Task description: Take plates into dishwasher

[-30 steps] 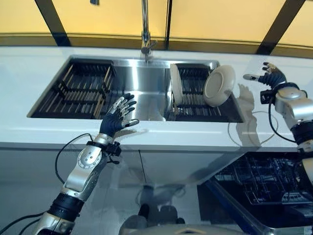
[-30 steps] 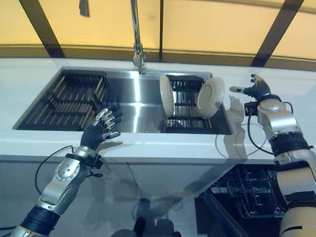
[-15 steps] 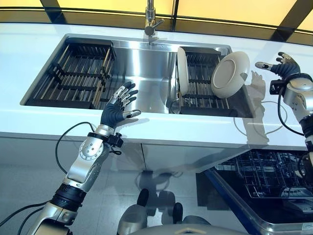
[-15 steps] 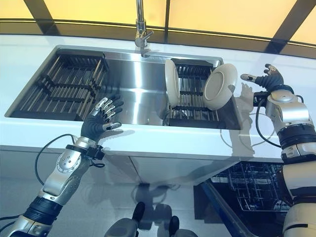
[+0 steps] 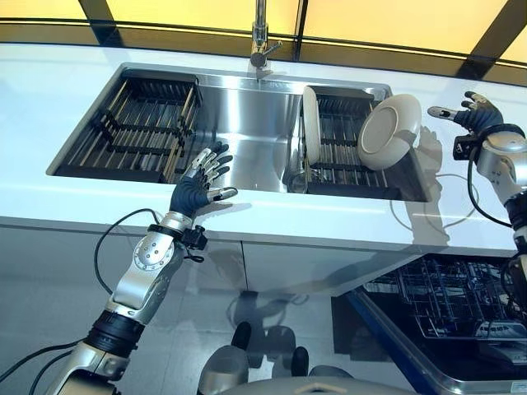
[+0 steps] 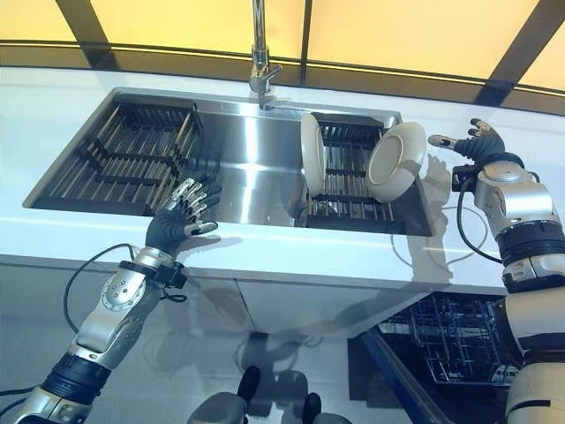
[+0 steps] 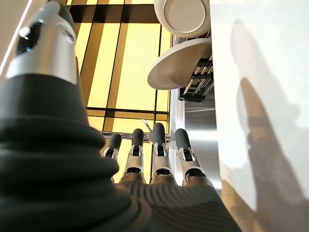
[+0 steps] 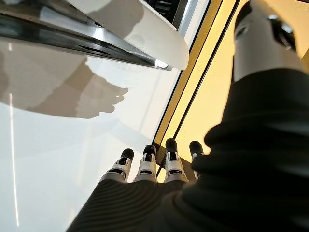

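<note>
Reach step: empty, open-fingered right robot hand [image 5: 471, 113] beside tilted round white plate [image 5: 389, 132], which it must next grasp.

Left hand [image 5: 196, 186] raised, fingers spread, right hand [image 5: 476, 117] raised, fingers extended

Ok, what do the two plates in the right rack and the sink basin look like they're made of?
The tilted plate and the upright plate look like glazed ceramic, possibly melamine: opaque cream-white with a soft sheen. The sink basin looks like brushed stainless steel: grey, with streaky reflections. Neither robot hand is holding a plate.
</note>
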Tool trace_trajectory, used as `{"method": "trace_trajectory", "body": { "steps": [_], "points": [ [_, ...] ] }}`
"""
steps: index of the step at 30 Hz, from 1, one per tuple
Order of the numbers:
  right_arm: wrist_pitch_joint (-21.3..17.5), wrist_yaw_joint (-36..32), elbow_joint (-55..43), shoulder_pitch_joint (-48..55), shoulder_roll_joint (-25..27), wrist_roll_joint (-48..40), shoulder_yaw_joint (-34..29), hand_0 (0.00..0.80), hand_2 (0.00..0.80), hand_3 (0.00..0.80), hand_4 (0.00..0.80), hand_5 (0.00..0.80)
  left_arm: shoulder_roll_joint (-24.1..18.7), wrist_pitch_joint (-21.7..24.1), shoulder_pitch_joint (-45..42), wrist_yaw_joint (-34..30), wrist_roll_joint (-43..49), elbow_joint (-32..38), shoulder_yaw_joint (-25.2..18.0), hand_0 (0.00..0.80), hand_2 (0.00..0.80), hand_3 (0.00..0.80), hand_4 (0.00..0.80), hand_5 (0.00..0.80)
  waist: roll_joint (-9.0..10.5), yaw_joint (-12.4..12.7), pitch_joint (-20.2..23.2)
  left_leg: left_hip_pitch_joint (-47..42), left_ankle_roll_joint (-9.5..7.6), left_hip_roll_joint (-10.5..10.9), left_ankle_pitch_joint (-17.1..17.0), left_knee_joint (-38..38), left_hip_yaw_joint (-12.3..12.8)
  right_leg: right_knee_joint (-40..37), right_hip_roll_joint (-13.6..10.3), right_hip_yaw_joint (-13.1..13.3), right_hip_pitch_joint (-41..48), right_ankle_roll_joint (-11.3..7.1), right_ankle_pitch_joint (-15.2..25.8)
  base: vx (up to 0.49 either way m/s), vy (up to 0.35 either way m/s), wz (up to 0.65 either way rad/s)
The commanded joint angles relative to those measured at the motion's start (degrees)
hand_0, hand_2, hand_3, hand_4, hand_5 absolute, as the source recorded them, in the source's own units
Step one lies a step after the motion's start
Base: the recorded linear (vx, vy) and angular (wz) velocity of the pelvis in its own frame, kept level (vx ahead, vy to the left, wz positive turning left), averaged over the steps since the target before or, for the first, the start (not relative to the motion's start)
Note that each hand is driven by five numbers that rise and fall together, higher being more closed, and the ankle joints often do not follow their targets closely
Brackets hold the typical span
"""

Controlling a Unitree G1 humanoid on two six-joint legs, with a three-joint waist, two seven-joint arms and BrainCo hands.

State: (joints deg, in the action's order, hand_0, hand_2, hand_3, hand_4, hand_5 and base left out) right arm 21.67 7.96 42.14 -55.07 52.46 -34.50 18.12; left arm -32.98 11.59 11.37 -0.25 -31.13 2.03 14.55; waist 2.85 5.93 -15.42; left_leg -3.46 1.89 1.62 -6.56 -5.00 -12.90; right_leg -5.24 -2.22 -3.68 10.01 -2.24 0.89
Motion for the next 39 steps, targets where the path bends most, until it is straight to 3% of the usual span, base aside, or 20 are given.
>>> {"method": "trace_trajectory", "body": {
  "steps": [1,13,39],
  "points": [
    [-1.1,-0.2,1.7,-7.5,2.6,0.9,3.4,0.000,0.000,0.000,0.000,0.000,-1.1,2.4,-1.6,-0.5,-1.1,1.6,0.1,0.000,0.000,0.000,0.000,0.000,0.10,0.6,4.9,-3.2,-4.25,2.7,6.5,0.0,0.9,0.2,2.8,0.8,-1.9,1.43,0.3,0.000,0.000,0.00],
    [1.2,-2.2,1.6,-6.4,0.5,3.7,4.7,0.000,0.000,0.000,0.000,0.000,-0.9,2.0,-1.9,0.2,-0.7,1.4,0.4,0.000,0.000,0.000,0.000,0.000,0.13,1.1,4.6,-3.9,-4.17,2.6,6.6,0.0,0.4,0.2,2.6,0.4,-1.2,1.20,0.1,0.000,0.000,0.00],
    [1.9,-1.2,2.3,-7.1,0.5,3.6,7.7,0.000,0.000,0.000,0.000,0.000,-3.0,4.5,1.5,0.2,-2.6,2.2,0.4,0.000,0.000,0.000,0.000,0.000,0.07,2.0,0.6,-1.7,-4.19,2.4,6.0,0.0,-0.1,0.2,2.3,0.3,-3.2,0.95,1.0,-0.002,-0.001,0.00]
  ]
}}
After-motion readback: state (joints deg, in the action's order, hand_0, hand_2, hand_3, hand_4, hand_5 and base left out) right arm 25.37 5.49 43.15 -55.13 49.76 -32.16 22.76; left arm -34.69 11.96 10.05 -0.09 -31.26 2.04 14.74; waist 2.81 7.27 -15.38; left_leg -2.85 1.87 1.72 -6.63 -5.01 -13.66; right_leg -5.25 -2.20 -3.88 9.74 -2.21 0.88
